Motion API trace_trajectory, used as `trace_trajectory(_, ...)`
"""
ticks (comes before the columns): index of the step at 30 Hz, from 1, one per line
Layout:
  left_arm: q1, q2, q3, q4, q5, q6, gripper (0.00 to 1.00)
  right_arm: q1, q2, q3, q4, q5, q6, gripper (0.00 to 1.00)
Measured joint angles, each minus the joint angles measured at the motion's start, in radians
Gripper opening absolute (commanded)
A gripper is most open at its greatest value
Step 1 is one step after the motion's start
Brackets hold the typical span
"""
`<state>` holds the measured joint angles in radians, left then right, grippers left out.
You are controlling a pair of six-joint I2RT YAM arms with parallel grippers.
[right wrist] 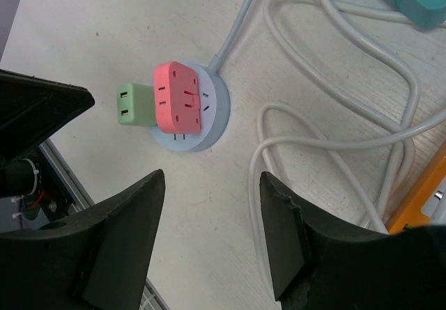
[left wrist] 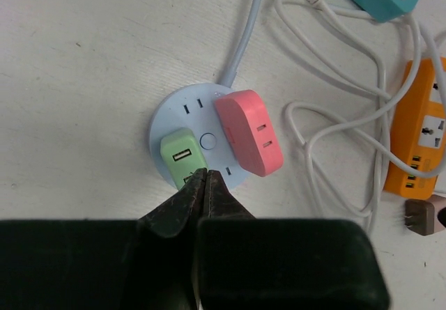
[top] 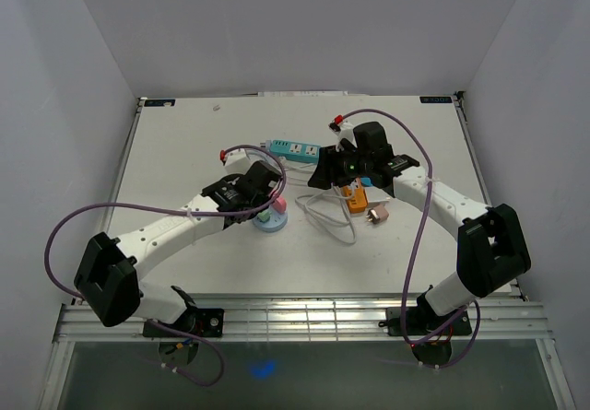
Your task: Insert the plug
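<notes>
A round light-blue socket hub (left wrist: 182,108) lies on the white table with a pink plug (left wrist: 249,132) and a green plug (left wrist: 182,157) seated in it. My left gripper (left wrist: 204,174) is shut and empty, its tips held above the near edge of the green plug. In the right wrist view the hub (right wrist: 212,111), pink plug (right wrist: 178,97) and green plug (right wrist: 134,104) lie beyond my right gripper (right wrist: 211,177), which is open and empty above bare table. In the top view the left gripper (top: 267,193) is over the hub (top: 272,224), and the right gripper (top: 324,172) is to its right.
A teal power strip (top: 293,148) lies behind the hub. An orange power strip (top: 354,195) and a small brown plug (top: 378,215) lie to the right. Loose white cable (top: 323,215) loops between them. White walls enclose the table.
</notes>
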<state>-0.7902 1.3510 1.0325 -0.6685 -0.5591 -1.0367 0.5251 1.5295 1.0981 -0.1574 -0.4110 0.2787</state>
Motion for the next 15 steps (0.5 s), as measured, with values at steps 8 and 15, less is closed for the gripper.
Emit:
trace_trajectory(8, 0.027, 0.043, 0.005, 0.006, 0.022, 0.034, 0.1, 0.0, 0.002, 0.0, 0.0, 0.0, 0.0, 0.63)
trace_trajectory(15, 0.043, 0.056, 0.014, -0.001, 0.04, 0.048, 0.08, 0.001, 0.013, 0.0, 0.0, 0.001, -0.001, 0.63)
